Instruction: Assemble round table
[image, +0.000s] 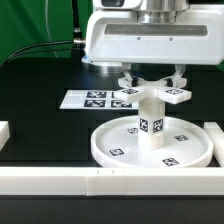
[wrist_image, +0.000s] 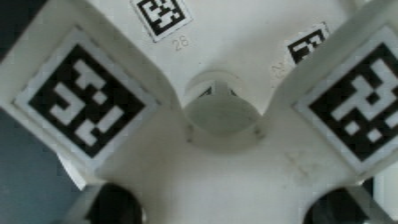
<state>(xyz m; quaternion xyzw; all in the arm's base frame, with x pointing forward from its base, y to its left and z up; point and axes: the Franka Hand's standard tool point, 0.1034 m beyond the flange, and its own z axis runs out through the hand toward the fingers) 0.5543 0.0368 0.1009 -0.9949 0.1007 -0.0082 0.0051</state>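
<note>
The large rimmed round disc (image: 108, 146) lies flat on the black table. The short cylindrical leg (image: 150, 124) stands upright at the disc's middle, tags on its side. The cross-shaped four-armed piece (image: 151, 94) sits level on top of the leg. My gripper (image: 152, 82) comes down from above and its fingers close on the cross piece from both sides. In the wrist view the cross piece (wrist_image: 125, 160) fills the picture, with tagged arms and a round hub (wrist_image: 222, 110) in the middle. My gripper (wrist_image: 237, 208) clamps the middle of the cross piece, with a dark fingertip (wrist_image: 111, 205) at each side.
The marker board (image: 92, 98) lies flat behind the disc, toward the exterior view's left. White border rails run along the front (image: 60, 180), the right (image: 214, 134) and the left edge (image: 3, 130). A black cable (image: 40, 45) hangs at the back left.
</note>
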